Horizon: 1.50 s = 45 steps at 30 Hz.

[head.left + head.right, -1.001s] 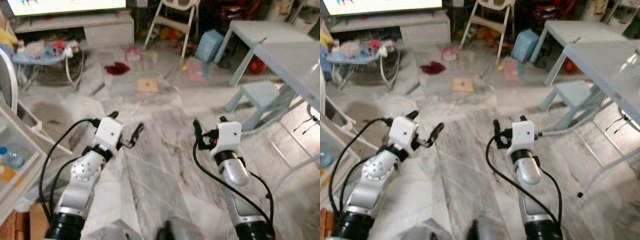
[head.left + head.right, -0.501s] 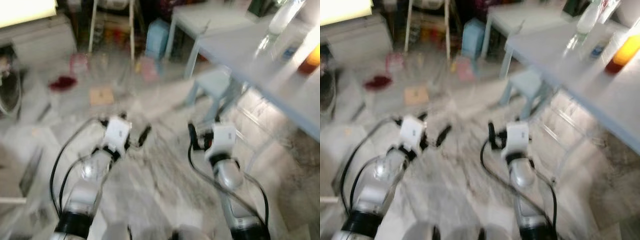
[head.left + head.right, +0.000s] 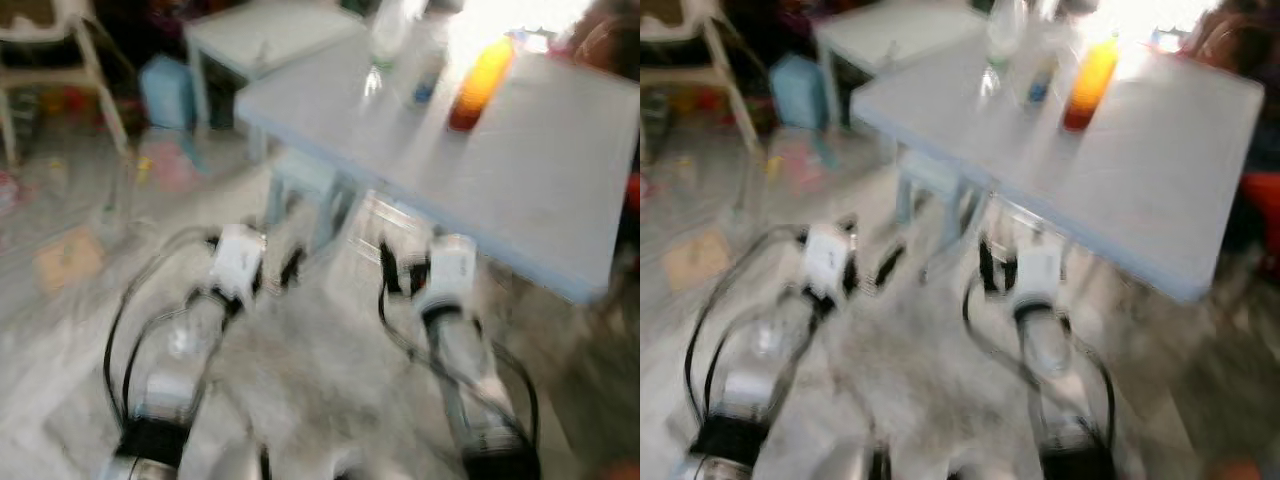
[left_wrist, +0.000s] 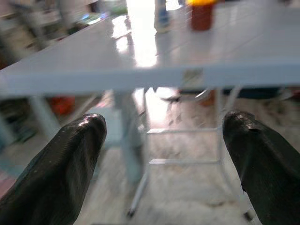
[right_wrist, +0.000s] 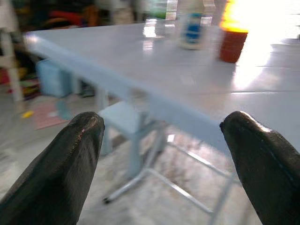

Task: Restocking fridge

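Observation:
The head views are blurred. A pale blue table [image 3: 520, 180] stands ahead and to the right. On its far side are an orange bottle [image 3: 480, 85], a clear bottle with a blue label [image 3: 425, 75] and a taller clear bottle [image 3: 388, 35]. My left gripper [image 3: 254, 256] and right gripper [image 3: 412, 262] are held out a little above table-top height, short of the table's near edge. Both are open with nothing between their fingers. The left wrist view faces the table edge [image 4: 140, 75] and the orange bottle [image 4: 201, 11]. The right wrist view shows the orange bottle [image 5: 233, 40] and the labelled bottle [image 5: 192, 30].
A small blue stool [image 3: 300, 175] stands under the table's left corner, and thin metal table legs [image 4: 140, 187] run down to the floor. Behind are a second pale table [image 3: 270, 25], a blue bin [image 3: 165, 90], a white chair [image 3: 60, 40] and a cardboard piece [image 3: 68, 258] on the floor.
The whole view has swung to the right: the open fridge and TV stand have left the picture and the table with bottles has come to the centre. Both grippers stay open and empty.

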Motion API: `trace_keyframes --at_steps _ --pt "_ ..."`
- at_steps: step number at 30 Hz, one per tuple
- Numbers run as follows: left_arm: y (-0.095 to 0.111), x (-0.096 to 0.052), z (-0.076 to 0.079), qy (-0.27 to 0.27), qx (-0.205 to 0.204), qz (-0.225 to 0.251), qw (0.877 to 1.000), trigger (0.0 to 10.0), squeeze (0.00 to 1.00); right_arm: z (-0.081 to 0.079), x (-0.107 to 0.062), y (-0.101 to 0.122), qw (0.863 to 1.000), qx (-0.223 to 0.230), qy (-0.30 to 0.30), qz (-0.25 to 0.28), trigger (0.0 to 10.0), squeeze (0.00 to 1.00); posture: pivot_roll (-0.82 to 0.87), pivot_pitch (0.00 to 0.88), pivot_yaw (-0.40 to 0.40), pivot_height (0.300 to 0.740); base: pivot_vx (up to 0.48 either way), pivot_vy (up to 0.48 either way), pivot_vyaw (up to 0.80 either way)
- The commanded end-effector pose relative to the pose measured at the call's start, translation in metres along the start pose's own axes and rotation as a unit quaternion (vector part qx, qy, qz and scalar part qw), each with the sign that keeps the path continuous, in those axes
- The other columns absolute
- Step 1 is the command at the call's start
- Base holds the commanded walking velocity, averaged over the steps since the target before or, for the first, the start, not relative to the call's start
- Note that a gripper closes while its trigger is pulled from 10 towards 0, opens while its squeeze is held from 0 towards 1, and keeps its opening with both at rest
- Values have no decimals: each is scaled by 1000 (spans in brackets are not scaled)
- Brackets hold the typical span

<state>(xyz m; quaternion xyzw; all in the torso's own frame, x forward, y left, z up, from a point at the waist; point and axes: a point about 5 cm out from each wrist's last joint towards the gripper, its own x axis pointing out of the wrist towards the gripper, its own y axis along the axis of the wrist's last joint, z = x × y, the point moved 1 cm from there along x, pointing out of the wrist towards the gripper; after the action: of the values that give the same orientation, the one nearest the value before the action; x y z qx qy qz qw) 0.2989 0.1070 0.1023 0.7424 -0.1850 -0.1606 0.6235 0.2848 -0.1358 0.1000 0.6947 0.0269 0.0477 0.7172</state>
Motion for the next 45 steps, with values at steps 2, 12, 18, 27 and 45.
trace_keyframes --at_steps 2,12,18,27,45 --pt "5 4 12 -17 -5 10 1000 10000 0 10 0 9 1000 -8 -12 16 10000 0 -1 87 -48 740 465 0 -619" --pt "6 7 10 -3 -20 13 1000 10000 0 10 -1 9 1000 -14 -11 19 10000 0 -10 84 -51 740 359 222 -247" --pt "7 6 9 1 -3 16 1000 10000 0 8 -1 9 1000 -13 -9 18 10000 0 -10 98 -49 740 261 404 0" --pt "13 7 9 13 -11 37 999 10000 0 8 0 10 1000 -13 -11 20 10000 0 -6 95 -50 740 293 379 0" --pt "-13 -43 -44 224 7 -10 974 10000 0 53 -40 5 990 -60 -124 28 10000 0 -20 0 -10 740 162 112 0"
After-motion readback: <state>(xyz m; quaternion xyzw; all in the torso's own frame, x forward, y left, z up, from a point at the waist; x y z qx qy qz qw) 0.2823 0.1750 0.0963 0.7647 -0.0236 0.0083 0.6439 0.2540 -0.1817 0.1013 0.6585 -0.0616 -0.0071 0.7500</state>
